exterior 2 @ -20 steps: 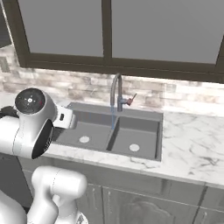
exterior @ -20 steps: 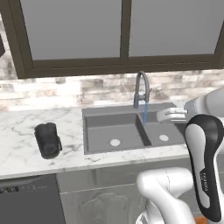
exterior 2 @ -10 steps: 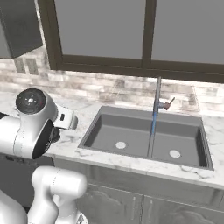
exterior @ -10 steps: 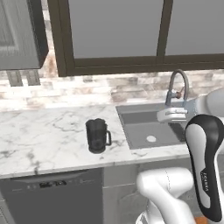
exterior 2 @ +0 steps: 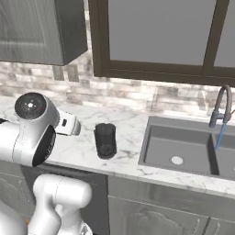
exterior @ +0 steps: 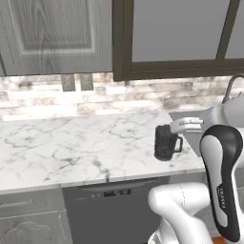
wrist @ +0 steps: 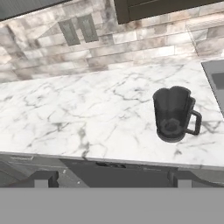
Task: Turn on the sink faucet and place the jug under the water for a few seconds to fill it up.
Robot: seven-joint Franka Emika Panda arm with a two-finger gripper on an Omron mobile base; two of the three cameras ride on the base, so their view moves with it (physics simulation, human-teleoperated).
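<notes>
The dark jug (wrist: 173, 114) stands upright on the marble counter (wrist: 87, 113), handle pointing right toward the sink. It also shows in the base views as jug (exterior: 164, 143) and jug (exterior 2: 105, 140). My gripper (wrist: 113, 179) is open, its fingertips (wrist: 41, 179) spread wide and empty, hanging short of the counter's front edge with the jug ahead and to the right. The sink (exterior 2: 183, 147) lies right of the jug. From the faucet (exterior 2: 220, 105) a thin blue stream of water (exterior 2: 220, 135) runs into the basin. A corner of the sink (wrist: 216, 78) reaches the hand view.
Two wall outlets (wrist: 81, 29) sit in the stone backsplash behind the counter. A dishwasher front (exterior: 114, 209) lies under the counter edge. An upper cabinet (exterior: 52, 35) and a dark-framed window (exterior 2: 151, 36) hang above. Open marble stretches left of the jug.
The whole picture has shifted right as the base drove left along the counter. The jug now sits near the middle and the sink at the right edge. The gripper stays open.
</notes>
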